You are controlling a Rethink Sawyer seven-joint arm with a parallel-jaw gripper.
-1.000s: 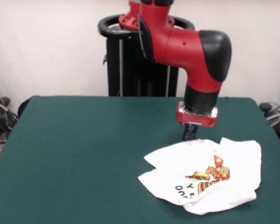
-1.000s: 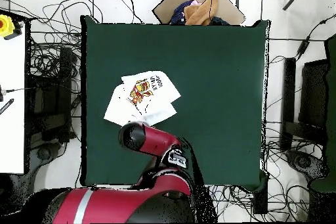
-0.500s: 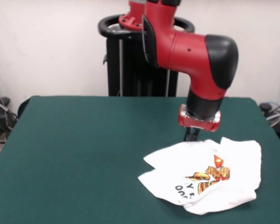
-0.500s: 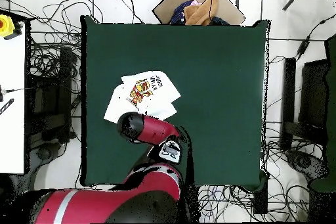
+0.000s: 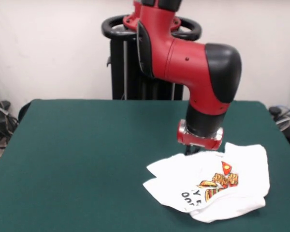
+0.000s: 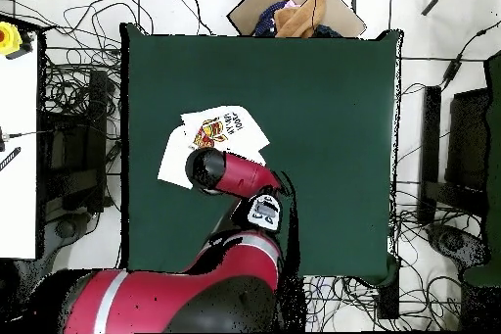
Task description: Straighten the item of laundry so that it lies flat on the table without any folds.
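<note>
Shirt [image 5: 210, 186] lying crumpled on the green surface [image 5: 87, 154] | gripper [image 5: 192, 151] pressing at its far edge, jaws partly visible, cannot tell their state | risk: pinching several layers, dragging folds instead of flattening them

One T-shirt [image 5: 217, 186], one table [image 5: 87, 154], one arm [image 5: 193, 63], apparently nothing else.

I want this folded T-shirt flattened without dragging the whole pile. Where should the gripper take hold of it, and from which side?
Probably the T-shirt is best pinched from straight above at its free outer edge, on the back side next to the gripper. That layer lies next to the print, so lifting it outward should open it across the bare table.
</note>
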